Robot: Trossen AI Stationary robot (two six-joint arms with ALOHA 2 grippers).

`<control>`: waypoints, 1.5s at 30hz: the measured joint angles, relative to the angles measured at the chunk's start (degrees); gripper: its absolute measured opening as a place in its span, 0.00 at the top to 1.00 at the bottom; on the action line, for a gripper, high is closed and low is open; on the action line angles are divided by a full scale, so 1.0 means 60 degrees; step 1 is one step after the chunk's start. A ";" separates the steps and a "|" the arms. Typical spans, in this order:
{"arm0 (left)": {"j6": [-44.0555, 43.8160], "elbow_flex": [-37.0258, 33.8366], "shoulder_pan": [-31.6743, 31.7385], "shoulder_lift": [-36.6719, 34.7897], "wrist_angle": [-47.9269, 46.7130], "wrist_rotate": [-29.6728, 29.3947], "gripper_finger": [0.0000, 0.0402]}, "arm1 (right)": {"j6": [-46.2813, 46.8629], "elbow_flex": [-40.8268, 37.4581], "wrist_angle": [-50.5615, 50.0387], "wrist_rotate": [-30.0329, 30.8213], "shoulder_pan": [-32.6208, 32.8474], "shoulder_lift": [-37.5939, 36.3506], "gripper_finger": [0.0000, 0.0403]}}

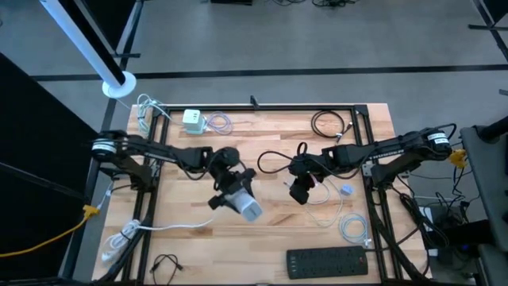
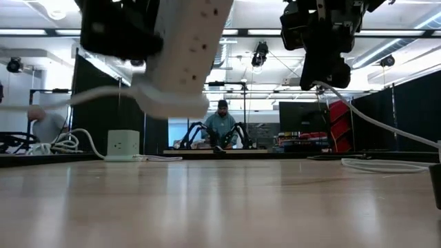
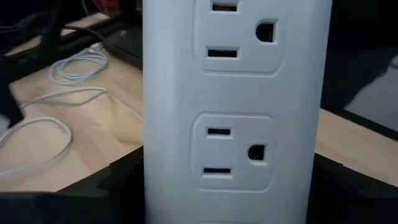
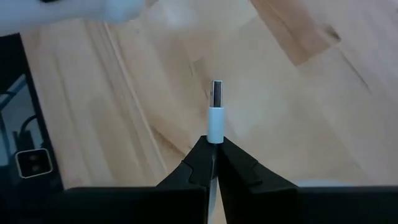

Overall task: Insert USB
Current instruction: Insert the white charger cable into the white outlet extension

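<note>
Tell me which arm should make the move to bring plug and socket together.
Probably the right. Its gripper pinches the white USB plug with the metal tip pointing forward and free, so it can steer the small part. The left gripper holds the bulkier white power strip off the table; steadying suits it.

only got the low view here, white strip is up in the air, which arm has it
Observer: The left gripper holds the power strip, clamped around its body.
Operator: and the right one
Observer: The right gripper is shut on a white USB plug, metal tip pointing forward.
Operator: plug near the strip yet
Observer: No, the high view shows bare table between them.
</note>
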 joint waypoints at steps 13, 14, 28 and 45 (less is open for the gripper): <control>-0.0718 -0.2017 0.0106 0.1474 0.3526 0.0265 0.26 | 0.0583 0.0000 0.0025 -0.0011 0.0002 -0.0001 1.00; -0.0692 -0.2034 0.0106 0.1533 0.3570 0.0375 0.26 | 0.0652 0.0000 0.0041 -0.0011 0.0002 -0.0001 1.00; -0.1742 -0.2104 0.0278 0.1391 0.4330 0.0750 0.26 | 0.1228 0.0000 0.0105 0.0239 0.0006 0.0001 1.00; -0.2847 -0.2658 0.0587 0.3644 0.8618 0.0754 0.26 | 0.1277 0.0000 0.0559 0.0240 0.0006 0.0003 1.00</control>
